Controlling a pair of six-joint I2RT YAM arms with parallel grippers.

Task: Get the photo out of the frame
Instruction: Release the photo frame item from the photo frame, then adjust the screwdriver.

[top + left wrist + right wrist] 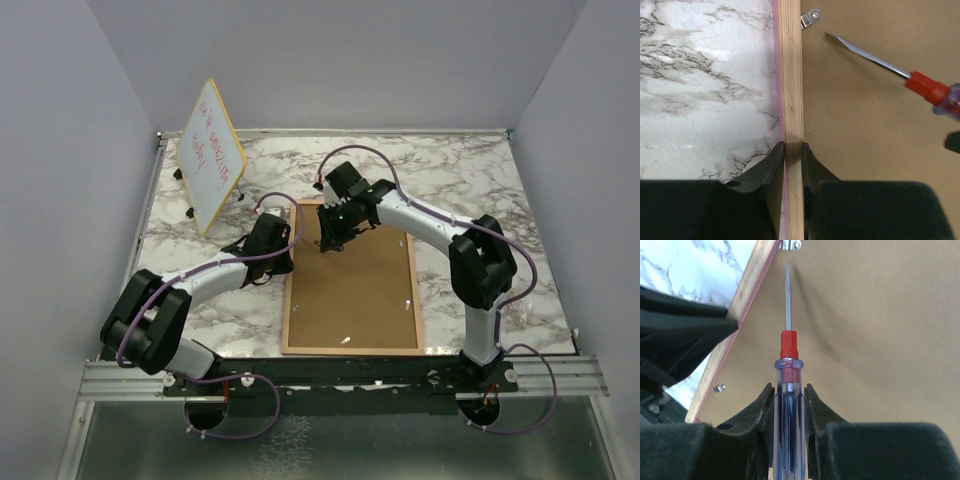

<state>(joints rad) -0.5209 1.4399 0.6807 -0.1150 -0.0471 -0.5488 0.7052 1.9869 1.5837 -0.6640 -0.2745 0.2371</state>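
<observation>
With the frame point(352, 290) lying back-up on the desk point(460, 180), left hand point(792, 155) pinching its wooden edge, the right hand point(789, 395) grips a screwdriver point(788, 365) whose tip, just short of the clip point(810, 19), could skid (gouging the fibreboard).

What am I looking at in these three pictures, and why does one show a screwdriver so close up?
These are two robot arms bolted at the near edge of a marble-patterned table. The wide picture comes from a camera overhead; the other two come from cameras on each arm's wrist, looking past its claw. A picture frame lies face down, brown back up, so the photo is hidden. The left claw pinches the frame's wooden edge. The right claw grips a screwdriver with a red collar, its blade aimed at a small metal clip on the frame's back. A small whiteboard with red writing stands at the back left.
</observation>
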